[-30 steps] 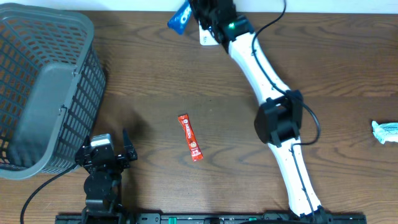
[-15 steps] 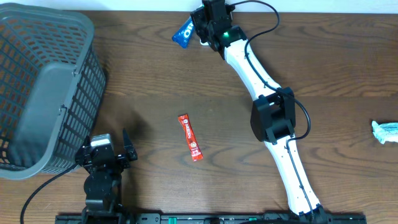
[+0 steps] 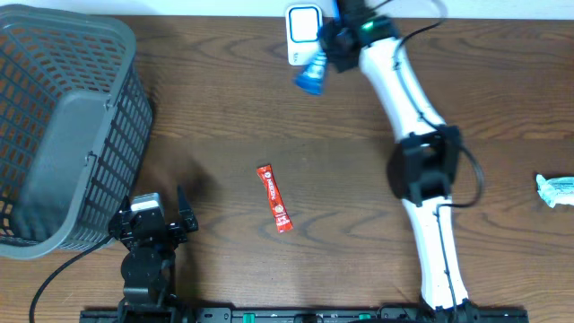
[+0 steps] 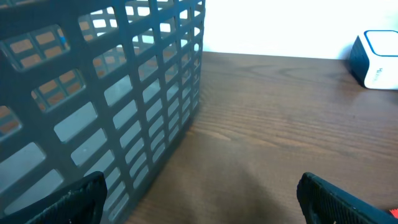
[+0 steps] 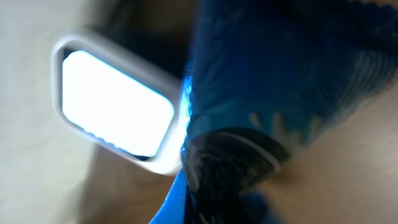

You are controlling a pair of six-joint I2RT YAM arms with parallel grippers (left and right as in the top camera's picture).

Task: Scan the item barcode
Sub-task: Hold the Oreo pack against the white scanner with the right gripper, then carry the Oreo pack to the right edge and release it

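Overhead, the right gripper (image 3: 328, 56) is clamped on the blue packet (image 3: 311, 77) at the worktop's far edge, just beside the white scanner (image 3: 303, 27); the left gripper (image 4: 199, 202) sits near the front-left corner by the basket (image 3: 63, 135), jaws spread wide

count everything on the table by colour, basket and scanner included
blue packet: 1
red sachet: 1
white-and-green packet: 1
grey basket: 1
white scanner: 1
total: 5
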